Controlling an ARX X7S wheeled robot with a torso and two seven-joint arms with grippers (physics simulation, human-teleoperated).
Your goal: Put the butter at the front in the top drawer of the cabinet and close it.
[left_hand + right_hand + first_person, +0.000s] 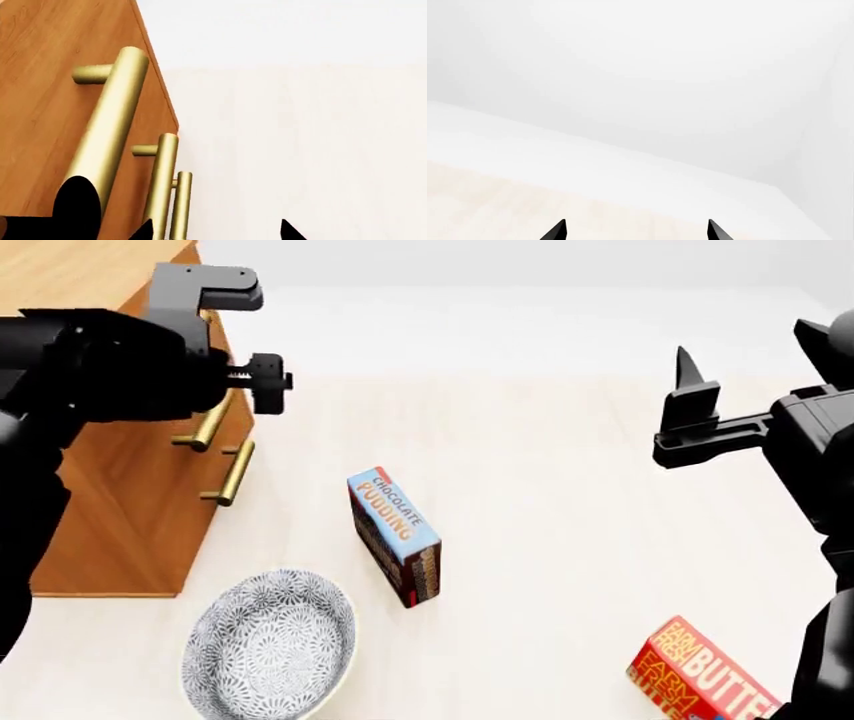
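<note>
Jaws spread on both grippers, you're reaching your left gripper (238,330) for the top drawer (160,455) handle (110,120); pull it open, while the butter (701,675) waits near right on the tabletop (561,470).

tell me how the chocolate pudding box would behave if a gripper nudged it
The chocolate pudding box stands on a narrow side, so a sideways nudge would probably tip it flat. It looks like thin, stiff carton, likely light, so it should slide easily on the smooth table. Its flat faces make rolling unlikely.
</note>
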